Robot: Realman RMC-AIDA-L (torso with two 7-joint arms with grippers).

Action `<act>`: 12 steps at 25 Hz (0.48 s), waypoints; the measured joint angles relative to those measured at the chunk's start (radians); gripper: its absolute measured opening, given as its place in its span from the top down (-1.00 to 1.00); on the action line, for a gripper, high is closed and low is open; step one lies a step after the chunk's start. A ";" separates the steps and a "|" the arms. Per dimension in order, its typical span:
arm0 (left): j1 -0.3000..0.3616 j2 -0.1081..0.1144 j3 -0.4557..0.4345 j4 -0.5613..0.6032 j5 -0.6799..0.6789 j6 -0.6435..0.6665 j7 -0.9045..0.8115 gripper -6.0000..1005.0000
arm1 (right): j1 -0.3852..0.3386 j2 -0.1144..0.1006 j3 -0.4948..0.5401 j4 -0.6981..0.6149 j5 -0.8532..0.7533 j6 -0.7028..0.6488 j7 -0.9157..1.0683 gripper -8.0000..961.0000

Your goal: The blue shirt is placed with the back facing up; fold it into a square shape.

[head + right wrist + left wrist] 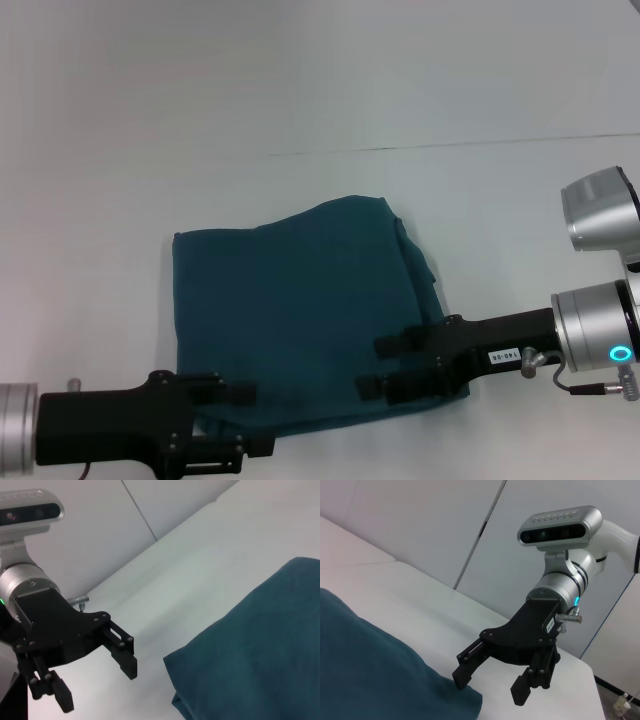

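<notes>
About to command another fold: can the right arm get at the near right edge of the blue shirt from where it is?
Probably yes. The right gripper hangs open over the blue shirt near that edge, with nothing between them. The left gripper, also open, sits at the near left corner, out of its way.

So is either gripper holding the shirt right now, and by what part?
Nothing is held. The left gripper and right gripper are both open, over the near edge of the blue shirt.

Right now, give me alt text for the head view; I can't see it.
A blue shirt, already folded into a rough square, lies on a white table. The left gripper is open at its near left corner, and the right gripper is open over its near right edge.
</notes>
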 joint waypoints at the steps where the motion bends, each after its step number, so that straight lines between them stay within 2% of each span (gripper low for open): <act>1: -0.001 -0.002 0.001 0.000 0.000 -0.003 0.002 -0.40 | 0.000 0.000 0.000 0.000 0.001 0.000 -0.001 -0.80; 12: -0.003 -0.005 0.011 -0.002 0.000 -0.067 -0.002 -0.40 | -0.008 0.001 -0.006 0.002 -0.002 -0.023 0.003 -0.80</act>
